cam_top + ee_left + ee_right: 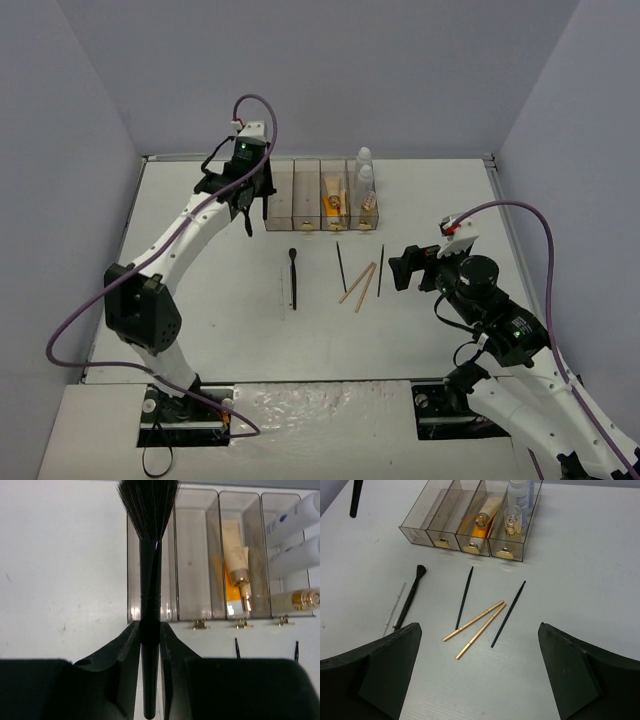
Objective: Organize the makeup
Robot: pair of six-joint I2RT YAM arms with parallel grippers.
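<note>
My left gripper (150,640) is shut on the handle of a black brush (150,580), whose bristles point over the leftmost compartment of the clear smoky box (192,612). An orange and a beige tube (482,522) lie in the third compartment, and white bottles (520,497) in the fourth. On the table lie another black brush (410,600), two thin black pencils (464,597) (508,613) and two tan sticks (474,621). My right gripper (480,675) hovers open to the right of the sticks with nothing between its fingers.
A thin pale stick (394,609) lies beside the black brush on the table. The box (320,195) stands at the back of the white table, with grey walls around. The second compartment holds nothing that I can see.
</note>
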